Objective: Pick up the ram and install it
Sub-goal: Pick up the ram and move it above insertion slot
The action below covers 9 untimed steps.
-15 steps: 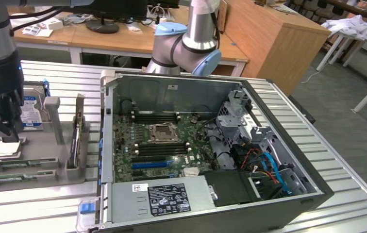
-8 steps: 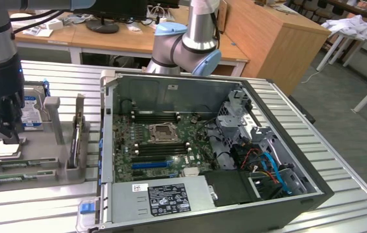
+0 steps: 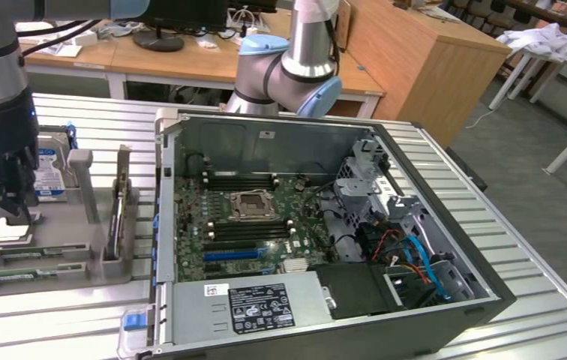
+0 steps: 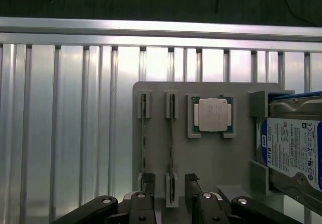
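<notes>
1. My pincer (image 4: 169,181) is about half open and has hold of nothing.
2. It hangs low over the gray holder (image 4: 211,158), which lies on the ribbed metal table (image 4: 75,133) at the exterior view's left, apart from the computer case (image 3: 403,334).
3. The ram stick (image 4: 171,133) stands on edge in its slot in the holder. In the wrist view one end of it lies between my two fingers, one on each side, neither touching it as far as I can tell.
4. A second stick (image 4: 144,133) stands just beside it in the next slot, close to one finger's tip. On the ram stick's other side are the square processor chip (image 4: 213,115) and then the hard drive (image 4: 294,148).
5. Done so far, as I judge it: the approach only — I am lined up over the ram stick, with no grip taken.
6. Left to do: the whole of the pick-up and the whole of the fitting.
7. Inside the case, the dark memory slots (image 3: 248,181) on the main board (image 3: 218,225) look empty — nothing has been installed there.
</notes>
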Motion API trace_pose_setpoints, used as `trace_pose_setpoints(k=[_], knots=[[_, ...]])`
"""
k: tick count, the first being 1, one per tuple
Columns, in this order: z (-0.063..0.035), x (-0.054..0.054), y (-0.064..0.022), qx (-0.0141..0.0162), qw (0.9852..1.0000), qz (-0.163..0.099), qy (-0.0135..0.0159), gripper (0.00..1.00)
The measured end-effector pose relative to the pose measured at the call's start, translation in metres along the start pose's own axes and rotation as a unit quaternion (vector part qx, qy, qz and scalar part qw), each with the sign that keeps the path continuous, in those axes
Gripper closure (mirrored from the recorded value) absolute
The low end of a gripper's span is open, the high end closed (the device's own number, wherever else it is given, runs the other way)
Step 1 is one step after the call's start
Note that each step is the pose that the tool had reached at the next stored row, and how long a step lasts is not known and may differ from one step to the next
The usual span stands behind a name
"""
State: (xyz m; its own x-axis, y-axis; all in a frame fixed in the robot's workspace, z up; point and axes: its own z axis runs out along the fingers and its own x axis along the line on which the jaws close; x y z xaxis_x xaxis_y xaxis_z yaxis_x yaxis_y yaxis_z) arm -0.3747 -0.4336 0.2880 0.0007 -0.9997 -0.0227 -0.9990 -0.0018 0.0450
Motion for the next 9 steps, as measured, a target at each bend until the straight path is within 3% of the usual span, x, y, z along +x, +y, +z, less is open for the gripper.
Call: trace_pose_setpoints(k=[9], knots=[[0.0045, 0.0001, -0.0002, -0.0001, 1.0, 0.0, 0.0001, 0.63]])
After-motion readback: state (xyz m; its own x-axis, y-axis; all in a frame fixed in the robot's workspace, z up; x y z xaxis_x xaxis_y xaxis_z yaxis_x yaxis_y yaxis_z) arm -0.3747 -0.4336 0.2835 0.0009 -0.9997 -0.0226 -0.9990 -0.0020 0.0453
